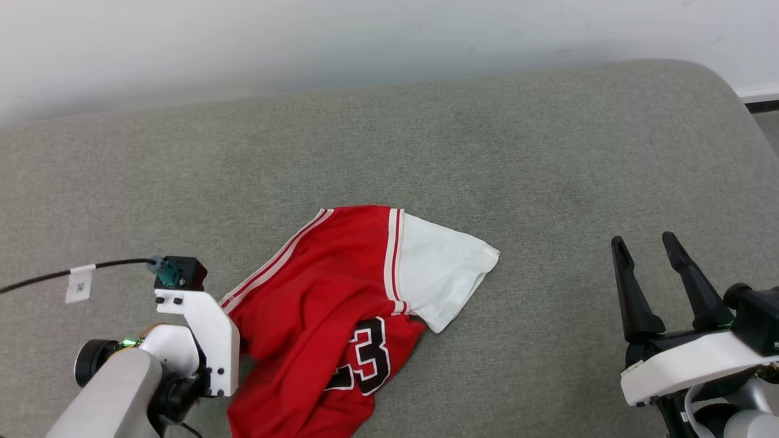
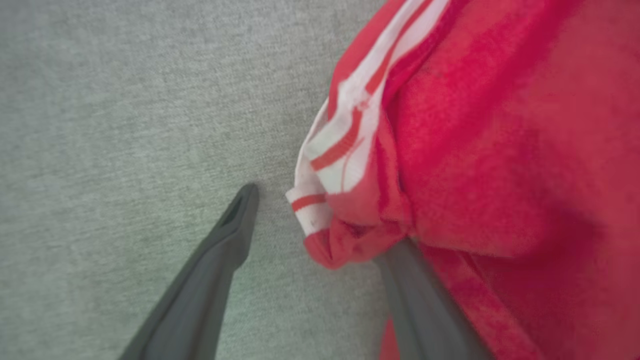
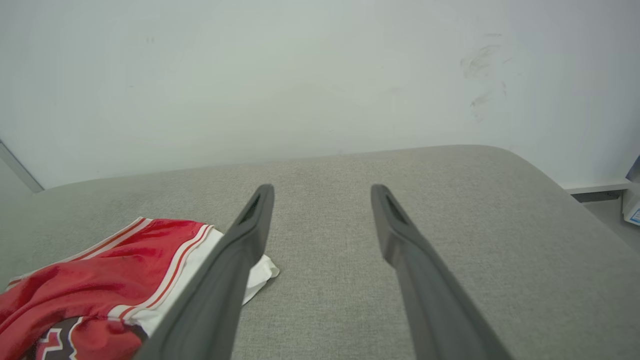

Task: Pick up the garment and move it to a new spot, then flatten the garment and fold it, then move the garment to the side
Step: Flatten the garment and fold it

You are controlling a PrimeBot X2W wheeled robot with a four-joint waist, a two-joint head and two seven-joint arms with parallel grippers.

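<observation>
white shells, long dark fingers on the right gripper, black tagged cable.

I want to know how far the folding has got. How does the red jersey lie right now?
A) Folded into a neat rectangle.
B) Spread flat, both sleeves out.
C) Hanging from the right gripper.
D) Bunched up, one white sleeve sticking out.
D: the garment lies creased and bunched on the grey surface, one white sleeve out to the side, its number partly hidden by a fold.

Bare, plain room — home or lab unclear, grey upholstered platform, blank white wall (faintly scuffed)
</observation>
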